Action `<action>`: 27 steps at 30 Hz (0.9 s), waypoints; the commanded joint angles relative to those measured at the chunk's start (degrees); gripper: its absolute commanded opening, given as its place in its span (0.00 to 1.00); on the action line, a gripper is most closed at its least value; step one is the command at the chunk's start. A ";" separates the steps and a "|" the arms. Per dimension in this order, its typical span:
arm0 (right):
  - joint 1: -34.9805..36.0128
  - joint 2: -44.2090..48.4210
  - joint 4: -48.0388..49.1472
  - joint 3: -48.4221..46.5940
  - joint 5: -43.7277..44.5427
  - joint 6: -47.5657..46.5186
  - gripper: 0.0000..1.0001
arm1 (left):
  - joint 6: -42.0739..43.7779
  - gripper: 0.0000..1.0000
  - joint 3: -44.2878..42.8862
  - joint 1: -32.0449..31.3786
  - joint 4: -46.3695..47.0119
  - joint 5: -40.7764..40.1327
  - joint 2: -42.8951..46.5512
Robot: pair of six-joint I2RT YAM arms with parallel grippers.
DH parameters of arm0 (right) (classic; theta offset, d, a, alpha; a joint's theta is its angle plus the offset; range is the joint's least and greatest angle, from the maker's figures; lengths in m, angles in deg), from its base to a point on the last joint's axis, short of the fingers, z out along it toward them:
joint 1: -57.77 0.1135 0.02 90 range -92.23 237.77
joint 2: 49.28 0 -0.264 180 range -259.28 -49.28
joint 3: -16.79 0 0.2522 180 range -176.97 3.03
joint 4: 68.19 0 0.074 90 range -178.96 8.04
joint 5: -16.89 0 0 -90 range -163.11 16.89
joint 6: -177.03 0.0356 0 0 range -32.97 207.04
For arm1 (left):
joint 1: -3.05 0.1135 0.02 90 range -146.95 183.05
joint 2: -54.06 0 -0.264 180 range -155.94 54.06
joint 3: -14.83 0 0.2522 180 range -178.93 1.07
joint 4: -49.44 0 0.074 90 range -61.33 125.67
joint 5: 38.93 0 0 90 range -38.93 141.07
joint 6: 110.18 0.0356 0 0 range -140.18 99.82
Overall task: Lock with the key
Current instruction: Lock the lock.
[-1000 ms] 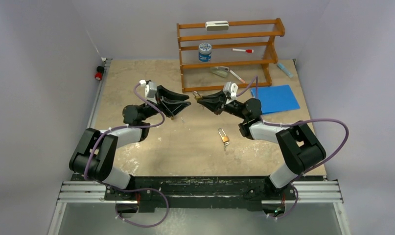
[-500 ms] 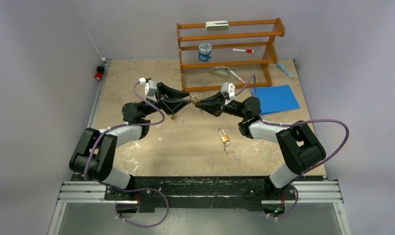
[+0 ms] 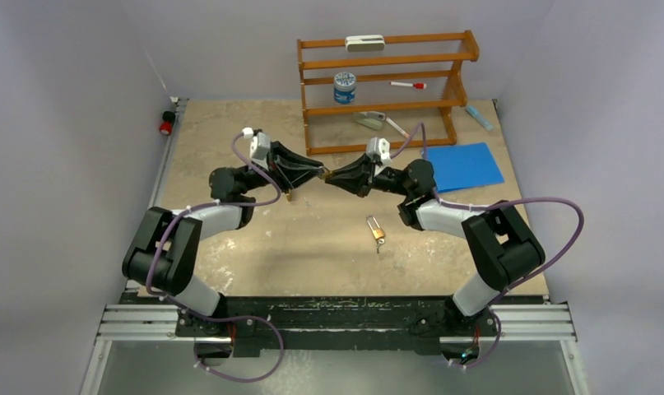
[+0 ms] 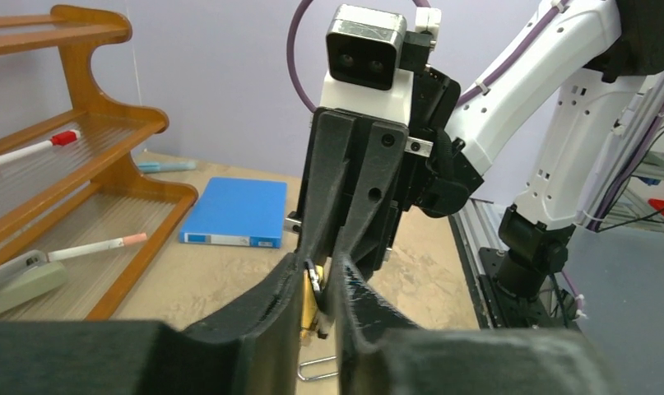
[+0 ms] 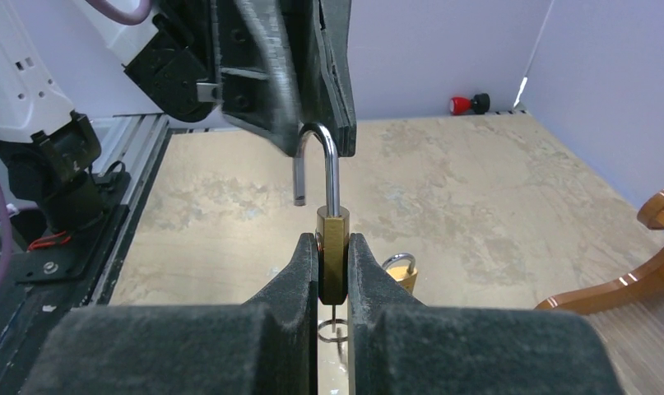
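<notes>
A red button [image 3: 165, 125] sat at the desk's [image 3: 221, 136] far left corner. The left claw [image 3: 318, 171] reached toward mid-desk, raised off the surface and meeting the other claw tip to tip. Its fingers [image 4: 266, 317] stood a narrow slit apart, either side of the top of the padlock's shackle [image 5: 329, 169]. I could not tell whether they pinched the shackle or only flanked it.

The padlock [image 5: 332, 255] was in the air between the two claws, upright, with its shackle sprung open and the free leg hanging clear of the body. A wire ring [image 5: 332, 331] hung under it; the key itself was hidden.

The right claw [image 3: 333, 175] was nearly closed, its two pads clamped flat on the sides of the brass body.

Right of that, and nearer the arm bases, a spare padlock [image 3: 378, 231] lay on the desk. A wooden rack [image 3: 457, 81] stood at the back edge, holding small items. A blue notebook [image 3: 464, 166] lay flat just beside the rack's right foot.
</notes>
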 commanded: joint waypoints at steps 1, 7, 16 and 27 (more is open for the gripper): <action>0.23 0.51 2.93 -2.99 -1.00 0.54 0.00 | -0.58 0.12 -2.02 -0.04 11.81 2.46 -0.35; 0.22 0.74 2.50 -2.93 -1.01 0.37 0.00 | -1.70 0.00 -2.22 -0.04 11.81 3.69 -0.52; 0.27 1.68 2.49 -2.87 0.03 -1.08 0.00 | -5.55 0.00 -2.61 -0.21 11.86 3.82 -1.05; 0.22 1.66 4.70 -4.46 -0.06 0.25 0.00 | -9.40 0.00 -3.93 -1.54 11.86 3.78 -4.28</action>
